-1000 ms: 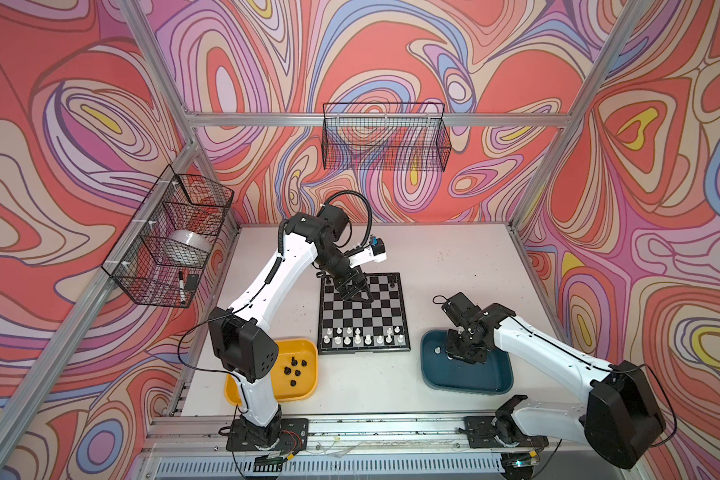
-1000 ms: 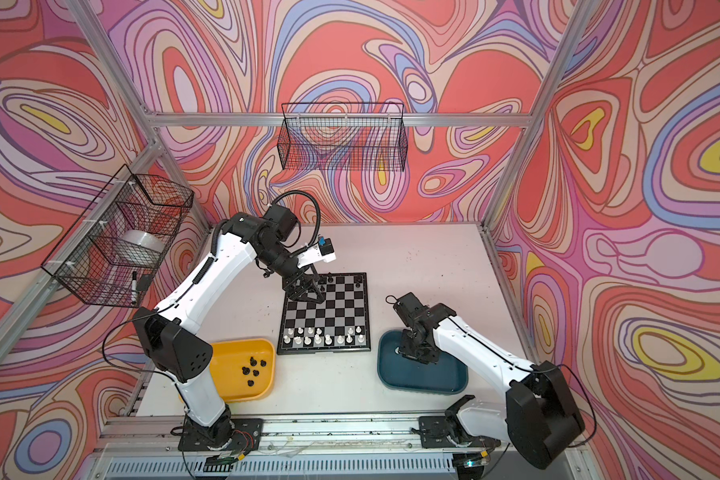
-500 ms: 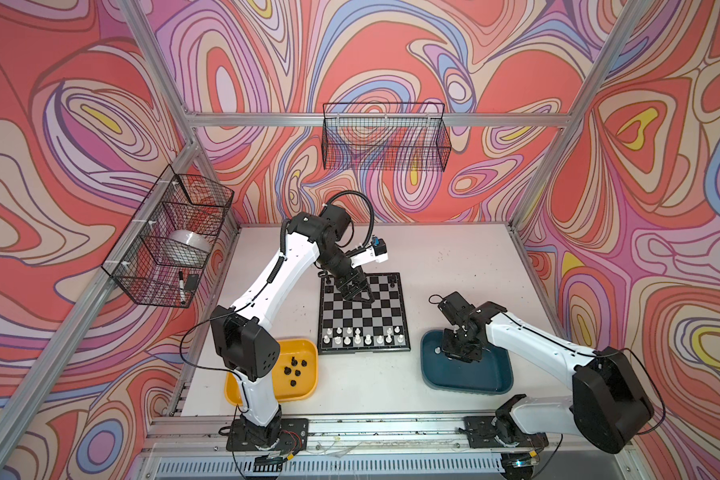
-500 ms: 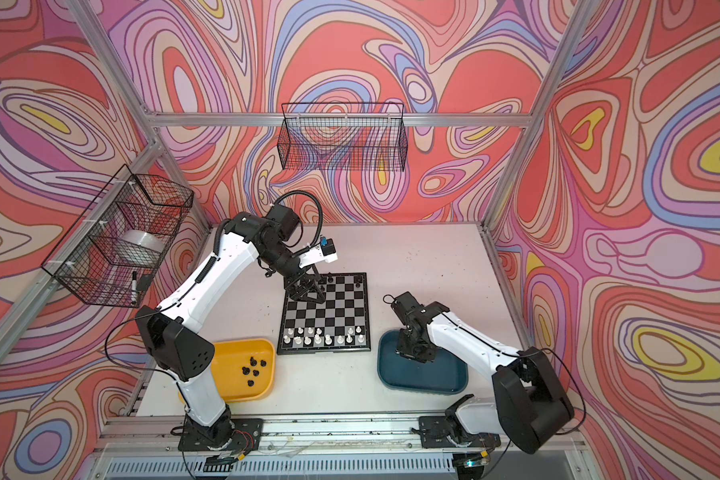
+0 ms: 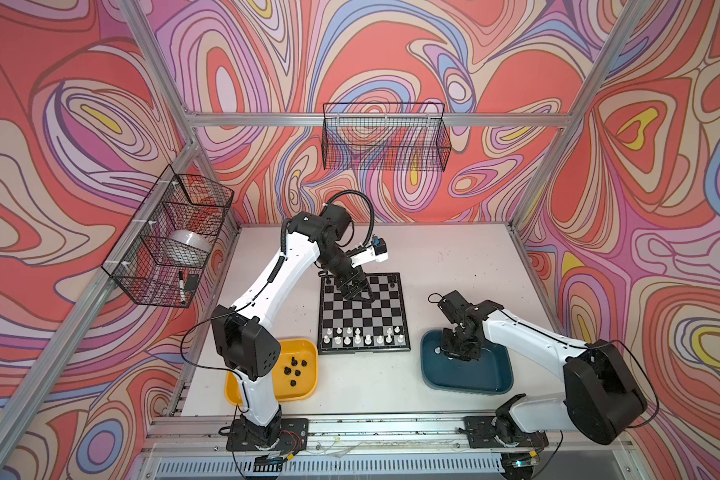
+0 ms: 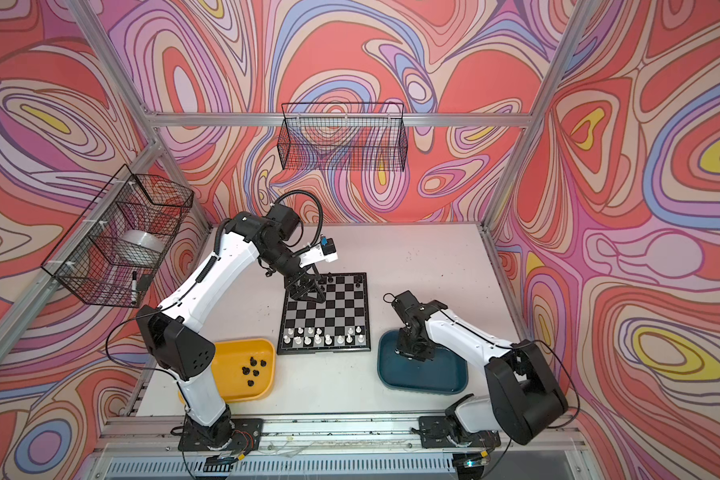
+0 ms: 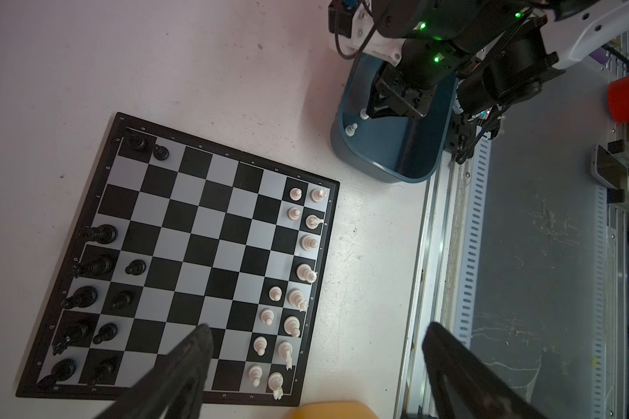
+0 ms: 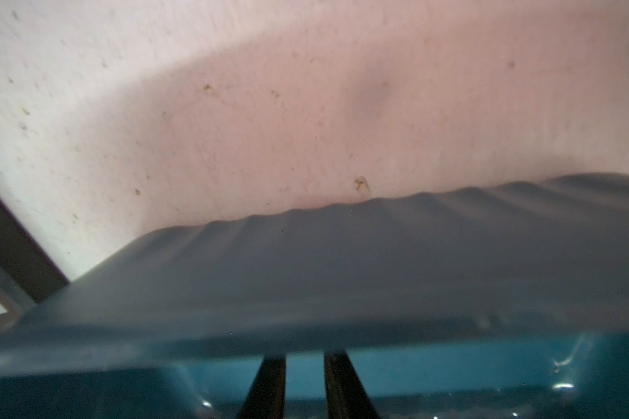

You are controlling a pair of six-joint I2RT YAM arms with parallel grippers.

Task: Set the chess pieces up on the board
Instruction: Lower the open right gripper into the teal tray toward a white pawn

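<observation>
The board [image 5: 375, 307] [image 6: 329, 311] lies mid-table. White chess pieces [image 5: 362, 336] [image 7: 298, 301] fill most of its near rows, and black ones [image 7: 95, 268] stand along its far rows. My left gripper [image 5: 356, 293] [image 7: 318, 326] hovers open and empty over the board's far left part. My right gripper [image 5: 454, 353] [image 8: 304, 357] is down inside the teal tray [image 5: 474, 374]. Its jaws stand a narrow gap apart, and only tray shows between them. Two white pawns [image 7: 364, 114] stand in the tray beside its tips.
A yellow tray [image 5: 304, 390] at the front left holds several loose black pieces [image 5: 296, 365]. Wire baskets hang on the left wall [image 5: 167, 241] and the back wall [image 5: 385, 141]. An aluminium rail [image 5: 371, 419] runs along the table's front edge.
My right gripper has edged slightly left inside the teal tray, and its elbow has swung in. The left arm has hardly moved over the board.
</observation>
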